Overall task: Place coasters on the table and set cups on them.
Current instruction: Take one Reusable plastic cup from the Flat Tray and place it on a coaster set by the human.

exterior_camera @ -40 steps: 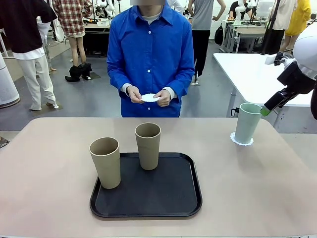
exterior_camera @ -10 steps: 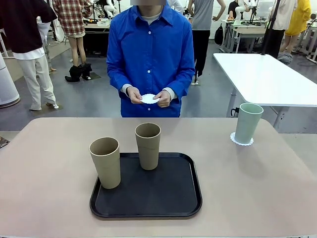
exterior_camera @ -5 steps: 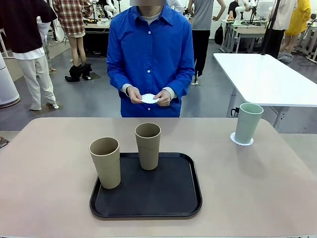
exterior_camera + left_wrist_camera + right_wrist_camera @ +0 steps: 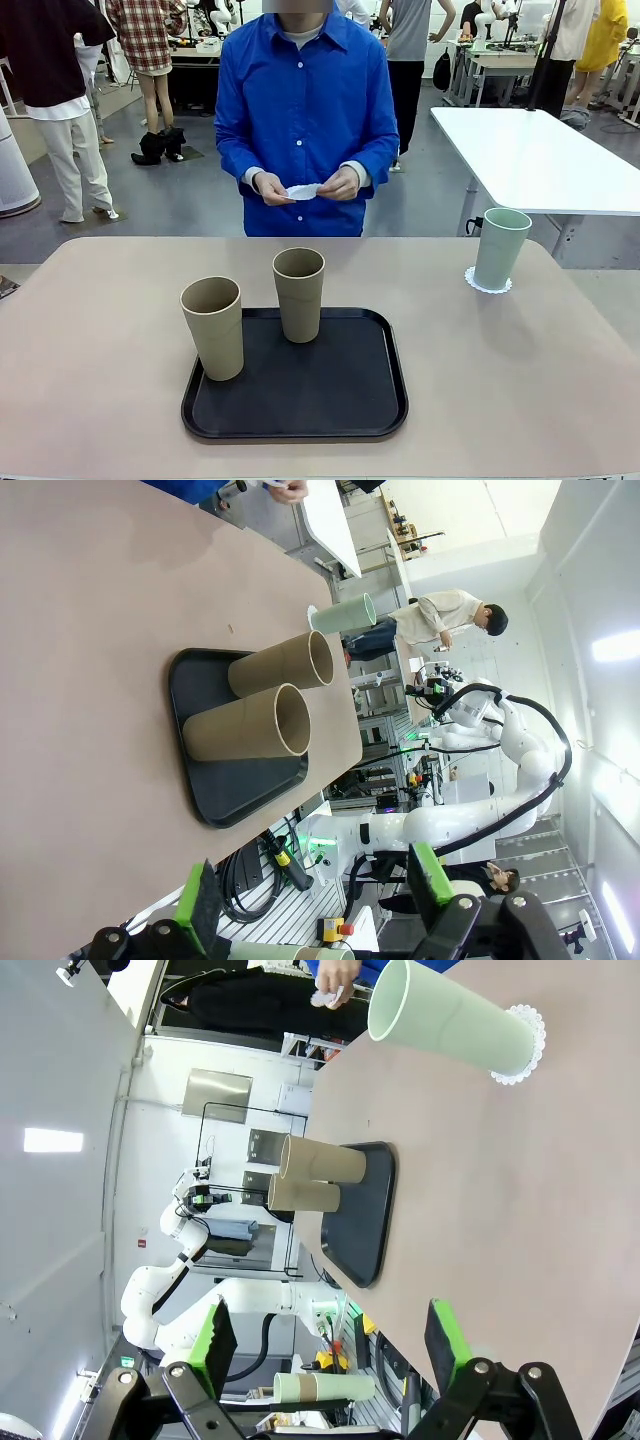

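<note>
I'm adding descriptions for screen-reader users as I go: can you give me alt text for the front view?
A person in a blue shirt stands across the beige-pink table holding a white coaster in both hands. Two tan cups stand on a black tray in front; a mint green cup sits on a lacy coaster at the far right.

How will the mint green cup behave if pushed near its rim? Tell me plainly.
It will probably tip: the mint green cup is tall and tapers to a narrow base. It is likely light, looking thin-walled and open-topped. Its matte wall should grip fairly well, though the lacy coaster beneath may slide on the smooth table.
</note>
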You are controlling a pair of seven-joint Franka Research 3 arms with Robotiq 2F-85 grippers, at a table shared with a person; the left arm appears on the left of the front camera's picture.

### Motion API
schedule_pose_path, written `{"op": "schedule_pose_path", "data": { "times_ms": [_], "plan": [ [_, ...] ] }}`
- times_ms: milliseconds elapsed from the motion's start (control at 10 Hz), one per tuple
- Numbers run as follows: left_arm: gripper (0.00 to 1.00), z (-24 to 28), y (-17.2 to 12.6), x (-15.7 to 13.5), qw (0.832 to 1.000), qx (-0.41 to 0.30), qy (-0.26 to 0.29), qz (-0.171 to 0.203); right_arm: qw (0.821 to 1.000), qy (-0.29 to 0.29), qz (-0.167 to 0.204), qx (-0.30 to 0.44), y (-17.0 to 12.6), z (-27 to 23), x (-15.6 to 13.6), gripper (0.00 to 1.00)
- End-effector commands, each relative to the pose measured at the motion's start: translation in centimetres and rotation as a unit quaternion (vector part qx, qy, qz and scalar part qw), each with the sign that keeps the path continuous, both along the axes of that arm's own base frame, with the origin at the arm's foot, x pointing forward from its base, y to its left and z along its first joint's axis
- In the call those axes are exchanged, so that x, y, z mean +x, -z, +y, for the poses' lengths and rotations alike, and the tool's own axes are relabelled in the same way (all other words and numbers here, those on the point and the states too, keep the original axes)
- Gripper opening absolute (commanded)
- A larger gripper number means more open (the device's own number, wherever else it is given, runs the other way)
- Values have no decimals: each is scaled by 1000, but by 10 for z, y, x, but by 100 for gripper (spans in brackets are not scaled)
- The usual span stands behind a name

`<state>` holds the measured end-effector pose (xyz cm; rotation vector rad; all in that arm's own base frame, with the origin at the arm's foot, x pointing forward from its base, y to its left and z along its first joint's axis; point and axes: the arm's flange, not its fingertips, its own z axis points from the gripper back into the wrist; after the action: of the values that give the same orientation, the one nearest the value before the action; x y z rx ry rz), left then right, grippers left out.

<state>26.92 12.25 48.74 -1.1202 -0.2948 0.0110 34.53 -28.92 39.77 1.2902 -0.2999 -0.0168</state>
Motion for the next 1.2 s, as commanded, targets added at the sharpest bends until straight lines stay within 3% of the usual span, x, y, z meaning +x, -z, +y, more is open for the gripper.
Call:
{"op": "schedule_pose_path", "data": {
  "times_ms": [0,1100],
  "plan": [
    [100,1,-1,0,1000,-9,1,-8,1000,2,1,-2,-1,2,-2,100],
    [100,1,-1,0,1000,-9,1,-8,1000,2,1,-2,-1,2,-2,100]
  ]
}}
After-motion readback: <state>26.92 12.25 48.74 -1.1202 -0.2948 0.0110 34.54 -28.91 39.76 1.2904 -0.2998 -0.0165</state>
